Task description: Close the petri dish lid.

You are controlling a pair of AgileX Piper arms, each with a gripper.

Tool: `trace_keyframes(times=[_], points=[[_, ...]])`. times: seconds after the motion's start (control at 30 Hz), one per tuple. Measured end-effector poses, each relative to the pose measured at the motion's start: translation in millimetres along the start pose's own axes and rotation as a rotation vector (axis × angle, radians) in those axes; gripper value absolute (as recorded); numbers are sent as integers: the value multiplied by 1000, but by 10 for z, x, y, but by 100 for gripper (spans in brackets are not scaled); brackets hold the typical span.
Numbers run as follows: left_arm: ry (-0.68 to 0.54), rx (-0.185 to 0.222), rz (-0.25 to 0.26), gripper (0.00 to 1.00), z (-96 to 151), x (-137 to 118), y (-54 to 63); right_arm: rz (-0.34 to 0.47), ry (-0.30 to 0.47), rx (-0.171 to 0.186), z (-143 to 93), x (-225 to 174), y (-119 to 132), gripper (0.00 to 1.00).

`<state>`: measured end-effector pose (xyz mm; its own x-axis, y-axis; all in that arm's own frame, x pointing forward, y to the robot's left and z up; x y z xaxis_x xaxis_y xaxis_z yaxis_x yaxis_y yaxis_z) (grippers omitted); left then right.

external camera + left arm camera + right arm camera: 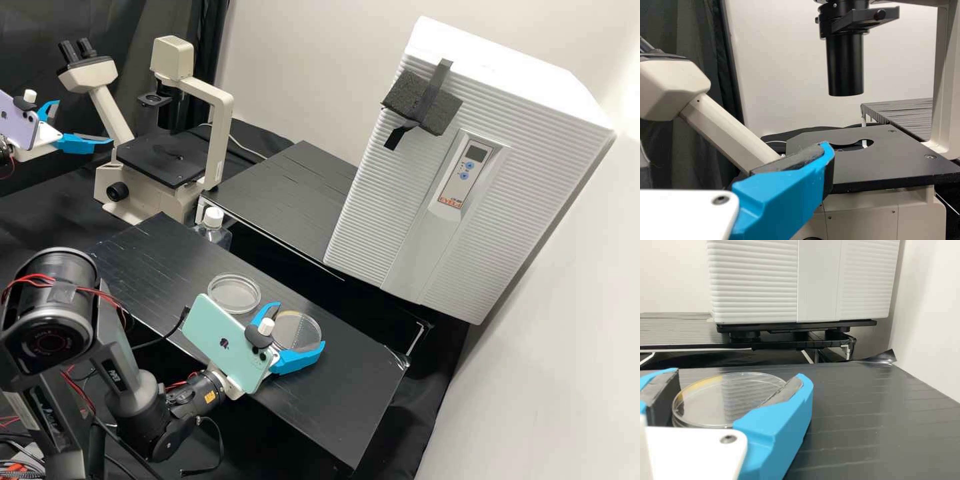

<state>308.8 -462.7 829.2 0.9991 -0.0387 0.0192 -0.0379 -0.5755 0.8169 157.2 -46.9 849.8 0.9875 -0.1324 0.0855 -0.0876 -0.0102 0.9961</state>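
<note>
In the high view my right gripper point(301, 325) is low over the bench, its fingers around a clear round petri dish piece point(297, 331). A second clear round piece point(233, 294) lies flat beside it, farther from the incubator. In the right wrist view my right gripper point(738, 378) straddles the near piece point(722, 400), which has a yellowish rim; whether the pads touch it, I cannot tell. Which piece is the lid is unclear. At the upper left, my left gripper point(84, 122) stands open near the microscope; the left wrist view shows one finger of this gripper point(735, 155).
The microscope point(163, 157) stands at the back left, its black stage point(890, 157) beyond my left gripper. A bottle point(213, 230) with a white cap is behind the black bench point(360, 400). The large white incubator point(393, 180) rises at the back right.
</note>
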Motion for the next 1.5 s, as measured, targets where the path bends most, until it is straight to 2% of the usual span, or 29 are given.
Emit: trace_keyframes(times=[0.2, 0.5, 0.7, 0.77, 0.87, 1.03, 1.1, 1.2, 1.27, 1.33, 1.47, 1.5], points=[[0, 0, 0, 100, 0, 0, 0, 22, 2, 8, -10, -23, 39, 0], [0, 0, 0, 100, 0, 0, 0, 91, 32, 72, -122, -115, 159, 0], [0, 0, 0, 100, 0, 0, 0, 96, 95, 100, -248, -179, 190, 0], [0, 0, 0, 100, 0, 0, 0, 87, 128, 91, -312, -205, 188, 0], [0, 0, 0, 100, 0, 0, 0, 58, 195, 48, -436, -242, 156, 0], [0, 0, 0, 100, 0, 0, 0, -37, 296, -9, -594, -266, 39, 0], [0, 0, 0, 100, 0, 0, 0, -74, 326, -19, -634, -268, -6, 0], [0, 0, 0, 100, 0, 0, 0, -145, 363, -9, -712, -257, -110, 0], [0, 0, 0, 100, 0, 0, 0, -185, 366, 14, -765, -245, -183, 0], [0, 0, 0, 100, 0, 0, 0, -185, 366, 35, -808, -235, -216, 0], [0, 0, 0, 100, 0, 0, 0, -173, 375, 29, -897, -220, -288, 0], [0, 0, 0, 100, 0, 0, 0, -157, 369, 37, -907, -213, -290, 0]])
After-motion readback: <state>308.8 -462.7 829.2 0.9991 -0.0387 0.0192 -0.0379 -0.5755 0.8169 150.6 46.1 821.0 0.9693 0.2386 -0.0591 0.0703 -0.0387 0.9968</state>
